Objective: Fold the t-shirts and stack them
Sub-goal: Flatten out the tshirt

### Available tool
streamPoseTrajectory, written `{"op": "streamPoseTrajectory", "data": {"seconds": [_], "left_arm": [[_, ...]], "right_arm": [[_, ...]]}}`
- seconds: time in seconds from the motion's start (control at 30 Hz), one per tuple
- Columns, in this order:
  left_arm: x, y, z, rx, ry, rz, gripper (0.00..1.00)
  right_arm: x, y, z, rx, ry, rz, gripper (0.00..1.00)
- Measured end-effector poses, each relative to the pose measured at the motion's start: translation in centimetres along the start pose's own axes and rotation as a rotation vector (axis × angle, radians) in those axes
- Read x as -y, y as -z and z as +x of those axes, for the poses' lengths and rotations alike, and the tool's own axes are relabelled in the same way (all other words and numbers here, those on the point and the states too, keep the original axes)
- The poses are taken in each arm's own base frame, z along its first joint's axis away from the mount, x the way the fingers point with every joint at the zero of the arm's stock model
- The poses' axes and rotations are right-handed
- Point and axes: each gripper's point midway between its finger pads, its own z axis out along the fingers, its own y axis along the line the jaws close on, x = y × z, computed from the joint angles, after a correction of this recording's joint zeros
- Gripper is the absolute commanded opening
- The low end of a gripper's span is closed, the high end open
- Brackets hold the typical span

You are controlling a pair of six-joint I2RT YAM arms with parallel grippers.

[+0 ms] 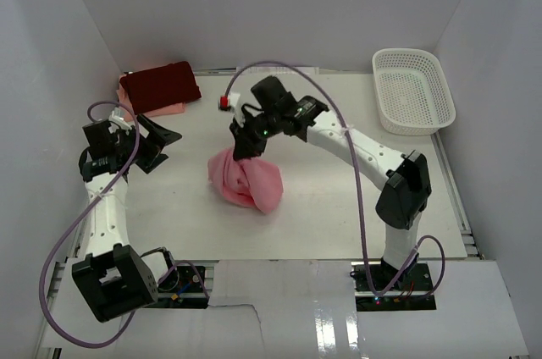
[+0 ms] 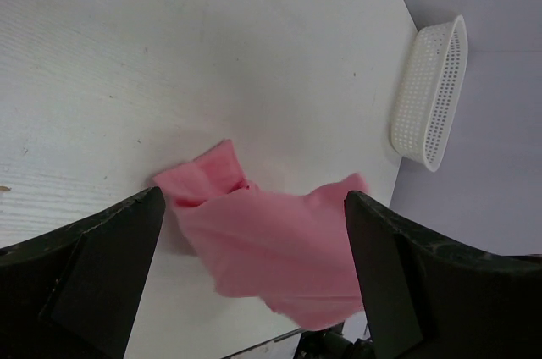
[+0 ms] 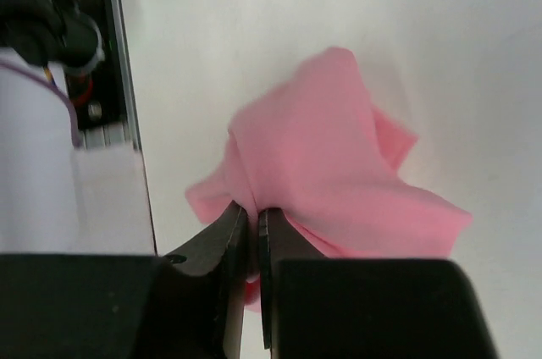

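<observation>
A salmon-pink t-shirt (image 1: 247, 179) lies bunched in the middle of the table, its upper edge pulled up. My right gripper (image 1: 243, 148) is shut on a fold of that shirt (image 3: 322, 164), the cloth pinched between its fingertips (image 3: 240, 222). At the back left a folded dark maroon t-shirt (image 1: 159, 85) rests on a pale peach-pink one (image 1: 174, 109). My left gripper (image 1: 157, 139) hovers open at the left, apart from the pink shirt (image 2: 271, 240), which shows between its wide-spread fingers (image 2: 102, 274).
A white mesh basket (image 1: 412, 90) stands at the back right; its side (image 2: 432, 92) shows in the left wrist view. A small red and white part (image 1: 225, 102) sits on my right gripper's wrist. White walls enclose the table on three sides.
</observation>
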Motion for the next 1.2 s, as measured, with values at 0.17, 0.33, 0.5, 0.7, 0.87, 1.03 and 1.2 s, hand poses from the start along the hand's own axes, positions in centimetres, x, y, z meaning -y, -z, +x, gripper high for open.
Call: {"op": "streamPoseTrajectory", "data": {"seconds": [0.17,0.33,0.5,0.7,0.87,1.03,1.2], "left_arm": [[0.4,0.5,-0.1,0.017,-0.016,0.009,0.98],[0.8,1.0,0.0,0.037,-0.042,0.022,0.98],[0.4,0.9,0.5,0.032,-0.044,0.021,0.98],[0.3,0.8,0.7,0.028,-0.043,0.026,0.98],[0.5,0.8,0.6,0.033,-0.05,0.035,0.98],[0.2,0.6,0.9,0.025,-0.047,0.038,0.98],[0.2,0.5,0.7,0.03,-0.052,0.043,0.98]], "right_arm": [[4.9,9.9,-9.5,0.31,-0.055,0.183,0.08],[13.5,19.7,-2.6,0.348,-0.35,0.505,0.14],[13.5,14.9,7.4,0.086,-0.574,0.523,0.8],[13.0,12.4,12.3,-0.103,-0.675,0.541,0.83],[14.4,14.0,7.2,-0.01,-0.576,0.604,0.83],[16.9,12.3,3.1,0.078,-0.467,0.646,0.77],[23.0,7.7,3.8,0.03,-0.489,0.688,0.72]]}}
